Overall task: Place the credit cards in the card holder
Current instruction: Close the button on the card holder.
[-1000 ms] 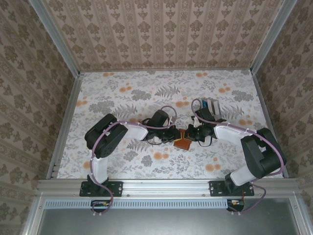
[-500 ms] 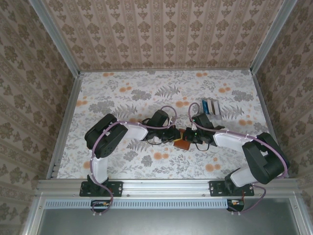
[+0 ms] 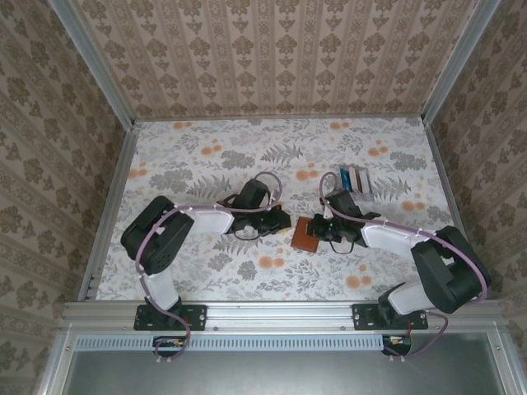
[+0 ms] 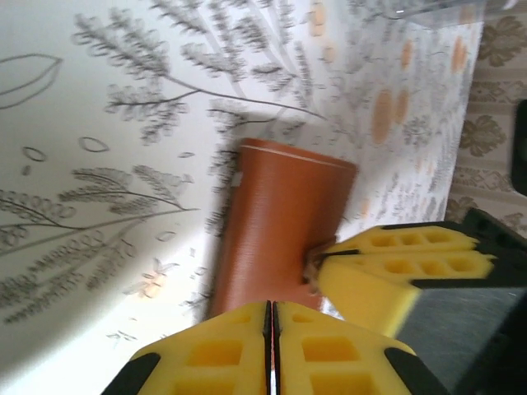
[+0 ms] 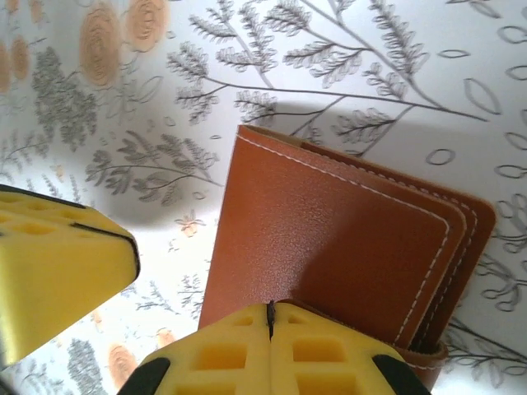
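Lying folded shut on the floral desk (image 3: 198,156), the wallet (image 3: 305,238) sits near the middle, between the two hands, with its brown outer leather facing up. In the right wrist view, light stitching runs along its border, and layered leather edges show along one side.

Left hand (image 3: 282,220):
- The yellow fingers (image 4: 214,354) are pressed together with nothing between them.
- The hand is low over the desk, just beside the wallet's left edge.
- A strip of bare desk shows between the fingers and the leather, so the two are apart.

Right hand (image 3: 323,230):
- The fingers (image 5: 329,346) meet along a thin seam, so the hand is closed.
- The fingertips sit at the wallet's right edge and overlap the leather in the right wrist view.
- In the left wrist view, the tips touch the wallet near one corner, with a small brown bit showing at the contact point.
- Whether a thin part of the wallet is pinched between the tips cannot be told.

Cards (image 3: 356,178):
- A small group lies on the desk beyond the right hand, toward the far right side.
- White and dark blue faces are visible.
- The cards are well apart from the wallet, and neither hand touches them.
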### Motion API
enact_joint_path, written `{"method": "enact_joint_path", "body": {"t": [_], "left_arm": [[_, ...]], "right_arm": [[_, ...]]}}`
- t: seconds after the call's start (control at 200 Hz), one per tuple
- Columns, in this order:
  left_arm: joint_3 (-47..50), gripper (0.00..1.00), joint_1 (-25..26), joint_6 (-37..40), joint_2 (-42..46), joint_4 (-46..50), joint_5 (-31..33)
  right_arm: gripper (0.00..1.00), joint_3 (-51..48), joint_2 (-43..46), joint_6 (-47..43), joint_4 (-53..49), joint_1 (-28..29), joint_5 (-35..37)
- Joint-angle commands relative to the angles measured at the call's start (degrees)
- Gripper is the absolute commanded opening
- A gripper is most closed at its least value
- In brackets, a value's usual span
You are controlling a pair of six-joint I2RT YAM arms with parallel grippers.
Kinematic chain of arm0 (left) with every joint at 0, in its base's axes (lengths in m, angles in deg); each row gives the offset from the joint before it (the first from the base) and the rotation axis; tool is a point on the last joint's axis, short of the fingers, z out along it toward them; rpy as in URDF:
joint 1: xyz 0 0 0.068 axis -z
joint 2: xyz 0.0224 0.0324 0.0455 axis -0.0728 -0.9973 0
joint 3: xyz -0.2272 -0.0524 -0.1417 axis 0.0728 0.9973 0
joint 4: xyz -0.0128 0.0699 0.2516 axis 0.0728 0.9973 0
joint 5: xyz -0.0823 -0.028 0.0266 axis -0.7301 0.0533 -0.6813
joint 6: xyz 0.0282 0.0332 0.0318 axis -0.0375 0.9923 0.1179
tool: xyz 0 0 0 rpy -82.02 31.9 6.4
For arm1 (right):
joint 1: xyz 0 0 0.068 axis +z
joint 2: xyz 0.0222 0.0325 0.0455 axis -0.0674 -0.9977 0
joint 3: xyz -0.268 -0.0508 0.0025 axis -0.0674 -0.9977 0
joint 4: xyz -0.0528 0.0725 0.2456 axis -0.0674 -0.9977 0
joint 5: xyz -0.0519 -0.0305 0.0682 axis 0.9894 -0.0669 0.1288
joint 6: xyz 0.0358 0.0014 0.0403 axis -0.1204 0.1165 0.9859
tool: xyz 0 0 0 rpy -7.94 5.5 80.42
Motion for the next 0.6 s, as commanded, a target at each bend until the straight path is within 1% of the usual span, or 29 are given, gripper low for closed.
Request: {"method": "enact_joint_path", "body": {"t": [0.0,0.06,0.1,0.21,0.295,0.355,0.47,0.53,0.595], "left_arm": [[1.43,0.12,-0.85,3.15,4.16,3.26,0.57],[2.53,0.13,-2.00,3.81,5.80,3.79,1.02],[3.30,0.13,-2.76,4.35,6.86,4.48,1.41],[4.92,0.16,-5.03,6.98,10.24,7.64,2.86],[5.74,0.20,-6.77,9.38,13.07,10.96,4.62],[6.43,0.22,-8.23,10.49,14.94,12.43,5.41],[8.36,0.22,-11.52,11.17,18.22,13.44,5.51],[9.21,0.23,-13.17,12.14,20.11,14.71,6.03],[9.62,0.23,-14.65,13.83,22.49,17.19,7.88]], "right_arm": [[0.06,2.96,1.34,-0.52,-2.55,-0.43,-4.44],[0.02,3.24,1.34,-0.60,-2.34,-0.74,-5.33],[0.00,3.49,3.00,-0.86,-2.60,-0.94,-5.94],[0.00,3.95,2.46,-2.87,-2.50,-1.06,-8.98],[0.01,4.02,2.13,-5.53,-1.69,-0.98,-11.67],[0.02,4.54,-0.67,-7.99,-1.79,-0.89,-13.18],[0.03,6.21,-3.92,-10.84,-2.65,0.18,-14.11],[0.07,6.79,-5.12,-11.09,-2.26,1.03,-14.30],[0.19,7.65,-6.17,-11.69,-2.73,2.26,-14.30]]}}
